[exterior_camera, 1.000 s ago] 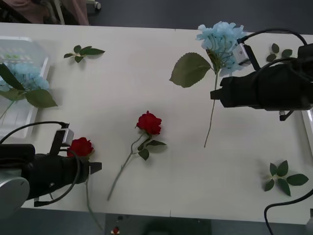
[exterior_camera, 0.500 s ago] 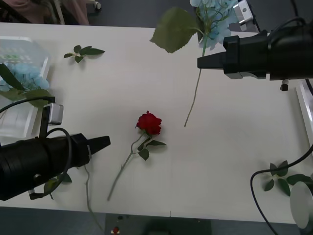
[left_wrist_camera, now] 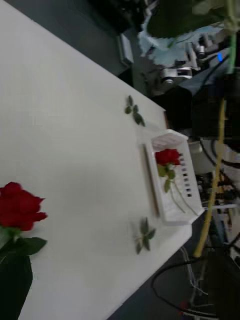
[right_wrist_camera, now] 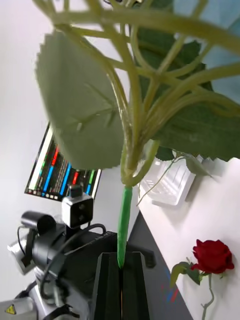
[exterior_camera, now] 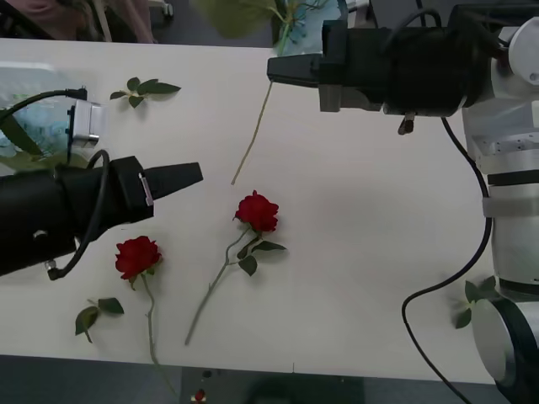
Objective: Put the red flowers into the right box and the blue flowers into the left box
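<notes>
White desk (exterior_camera: 362, 219): at its left edge, left box (exterior_camera: 34, 93) with blue flowers (exterior_camera: 34, 126) in it, beside the left hand (exterior_camera: 195, 175), grip state indeterminable. Red flowers: one (exterior_camera: 137, 255) near the front edge, one (exterior_camera: 257, 210) mid-desk, one (left_wrist_camera: 168, 157) in the right box (left_wrist_camera: 172, 185). Right hand (exterior_camera: 274, 69), above the back edge, clamped on a blue flower stem (exterior_camera: 253, 135), raised.

Right hand (right_wrist_camera: 120, 272): black fingers pressed together on green stem of blue flower (right_wrist_camera: 127, 115). Big serrated leaf (right_wrist_camera: 77, 102) and branching stalks fan out beyond. White bench (right_wrist_camera: 215, 210) carries red rose (right_wrist_camera: 213, 256); white tray (right_wrist_camera: 170, 186) farther off. Lit monitor (right_wrist_camera: 60, 172) behind, other arm (right_wrist_camera: 55, 240) nearby.
</notes>
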You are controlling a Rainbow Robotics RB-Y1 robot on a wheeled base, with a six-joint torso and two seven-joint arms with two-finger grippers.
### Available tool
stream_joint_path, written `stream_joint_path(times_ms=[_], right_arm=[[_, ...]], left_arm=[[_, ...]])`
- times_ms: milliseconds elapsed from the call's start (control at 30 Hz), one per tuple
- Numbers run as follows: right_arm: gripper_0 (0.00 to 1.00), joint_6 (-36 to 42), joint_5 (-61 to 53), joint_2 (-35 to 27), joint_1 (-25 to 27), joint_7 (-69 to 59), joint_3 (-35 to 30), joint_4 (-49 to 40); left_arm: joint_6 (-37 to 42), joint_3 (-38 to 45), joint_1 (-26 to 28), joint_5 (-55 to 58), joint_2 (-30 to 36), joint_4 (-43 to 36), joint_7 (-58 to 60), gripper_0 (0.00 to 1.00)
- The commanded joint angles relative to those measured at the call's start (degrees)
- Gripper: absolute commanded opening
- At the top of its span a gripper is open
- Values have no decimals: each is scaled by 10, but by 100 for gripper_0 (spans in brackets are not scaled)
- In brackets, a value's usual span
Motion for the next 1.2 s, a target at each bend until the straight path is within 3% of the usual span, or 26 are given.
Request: stream_joint_path(times_ms=[33,333,700,767,933,967,1200], right_arm=[[0,-9,-10,1,-18,82,-10,-13],[0,-9,-19,0,-17,124,-16,-12],[0,-11,-20,1,-18,130,-17,-12],[0,-11,-20,1,-18,130,-17,-12],[0,-11,-20,1,-18,130,-17,-12],[0,-11,-20,1,-18,130,-17,-12],[0,-11,-20,1,-18,130,-17,-12]], left_arm=[[-4,-18,-49,25,10,13,-48,100],[32,-56,-149,-19,11,25,-43,100],[24,-143,-255,-91,-10,96,-52,100],[11,-149,-258,-94,-10,100,-55,82],[-5,-164,-268,-102,-12,102,-56,11],[-5,-166,-272,-103,-13,104,-56,1],[-5,-174,-294,-103,-15,126,-56,0]])
